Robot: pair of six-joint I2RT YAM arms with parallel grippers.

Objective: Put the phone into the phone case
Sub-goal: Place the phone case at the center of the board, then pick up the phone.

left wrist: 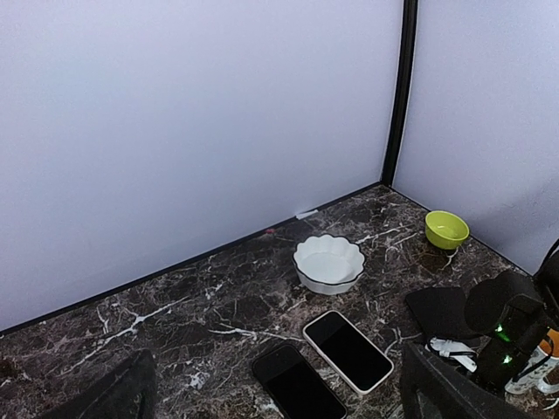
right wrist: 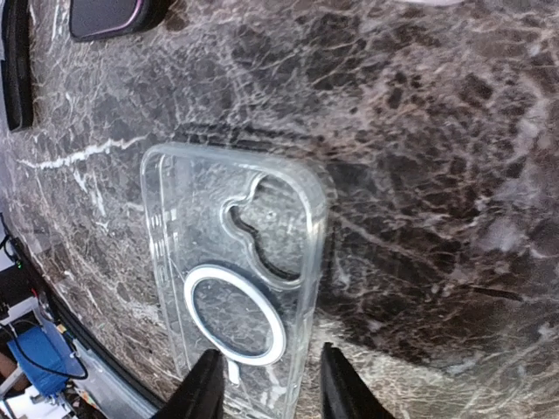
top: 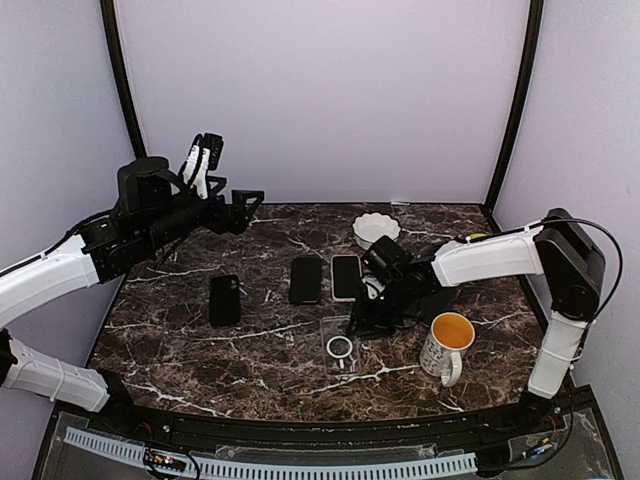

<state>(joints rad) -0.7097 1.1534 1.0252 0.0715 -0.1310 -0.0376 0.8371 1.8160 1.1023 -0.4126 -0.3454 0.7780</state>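
Note:
A clear phone case [top: 340, 346] with a white ring lies flat on the marble table, near the front middle. It lies left of centre in the right wrist view [right wrist: 231, 279]. My right gripper [top: 372, 318] is open and low over it; in the right wrist view [right wrist: 271, 388] its fingers straddle the case's long right edge. Three phones lie face up behind the case: a white-edged one [top: 346, 277], a black one [top: 305, 279] and another black one [top: 224, 299]. My left gripper [top: 243, 208] is open, empty and raised high at the back left.
A white mug [top: 447, 345] with an orange inside stands right of the case, beside my right arm. A white scalloped bowl [top: 376, 228] sits at the back. A small green bowl [left wrist: 446, 229] shows in the left wrist view. Purple walls enclose the table.

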